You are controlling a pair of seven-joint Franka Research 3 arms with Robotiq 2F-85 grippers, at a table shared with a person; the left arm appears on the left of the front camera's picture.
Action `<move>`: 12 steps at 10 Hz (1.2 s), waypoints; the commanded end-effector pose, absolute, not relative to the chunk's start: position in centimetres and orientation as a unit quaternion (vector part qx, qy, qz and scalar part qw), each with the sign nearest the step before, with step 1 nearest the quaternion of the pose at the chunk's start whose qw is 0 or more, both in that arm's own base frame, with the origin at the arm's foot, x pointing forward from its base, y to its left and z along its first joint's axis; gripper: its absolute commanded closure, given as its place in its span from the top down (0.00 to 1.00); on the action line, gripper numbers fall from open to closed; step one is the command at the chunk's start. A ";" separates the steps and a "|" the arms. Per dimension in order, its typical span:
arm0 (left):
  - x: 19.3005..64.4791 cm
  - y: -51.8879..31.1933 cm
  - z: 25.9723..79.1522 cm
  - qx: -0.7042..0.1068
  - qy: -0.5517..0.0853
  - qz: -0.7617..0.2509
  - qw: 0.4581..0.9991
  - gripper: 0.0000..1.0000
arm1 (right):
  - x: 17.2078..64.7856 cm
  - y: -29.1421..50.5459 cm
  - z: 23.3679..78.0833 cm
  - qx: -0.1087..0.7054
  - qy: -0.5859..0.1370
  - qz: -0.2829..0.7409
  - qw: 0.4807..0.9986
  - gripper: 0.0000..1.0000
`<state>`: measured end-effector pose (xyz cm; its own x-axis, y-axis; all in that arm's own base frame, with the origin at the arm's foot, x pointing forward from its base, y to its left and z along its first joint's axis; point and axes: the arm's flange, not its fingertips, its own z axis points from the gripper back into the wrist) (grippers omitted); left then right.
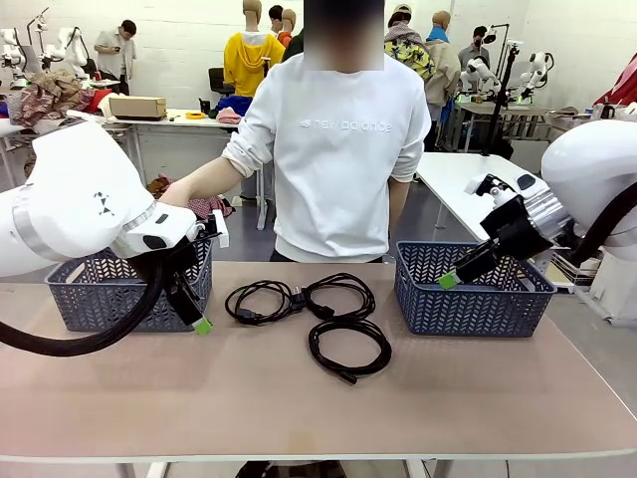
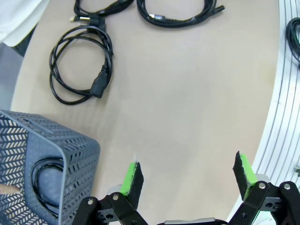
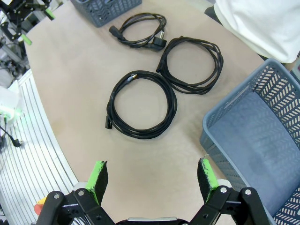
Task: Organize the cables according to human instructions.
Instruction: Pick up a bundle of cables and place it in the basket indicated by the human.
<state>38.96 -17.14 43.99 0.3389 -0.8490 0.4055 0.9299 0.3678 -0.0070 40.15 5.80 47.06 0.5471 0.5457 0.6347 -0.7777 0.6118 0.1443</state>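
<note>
Apparently one cable (image 2: 33,180) inside left basket (image 2: 79,145).

Place: robotics lab, an open shared workroom.
Near: two white robot arms, left arm (image 1: 70,199) and right arm (image 1: 597,169), at one beige table (image 1: 299,398); a person (image 1: 338,149) stands at its far side.
Table edge: slotted metal rail (image 2: 281,117) along the near side.
Far left: work table (image 1: 189,121) with a cardboard box (image 1: 137,107); heaped clothes (image 1: 50,95).
Far right: white table (image 1: 458,179), black tripod (image 1: 503,90).
Room: bare white wall (image 1: 179,40), grey floor (image 1: 438,224), more people by the far tables.
</note>
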 end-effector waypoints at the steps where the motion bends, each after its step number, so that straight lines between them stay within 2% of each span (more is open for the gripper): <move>1: 39.0 -17.0 44.2 -0.121 -0.172 -0.547 0.810 1.00 | 40.5 5.8 47.0 0.218 -0.285 0.392 0.847 1.00; 3: 39.0 -17.1 44.0 -0.119 -0.169 -0.549 0.809 1.00 | 40.5 5.8 47.0 0.218 -0.285 0.392 0.847 1.00; 7: 43.3 -22.4 45.0 -0.042 -0.140 -0.595 0.790 1.00 | 40.5 5.8 47.0 0.218 -0.285 0.392 0.847 1.00; 12: 49.1 -29.2 43.6 0.009 -0.104 -0.603 0.791 1.00 | 40.5 5.8 47.0 0.218 -0.285 0.392 0.847 1.00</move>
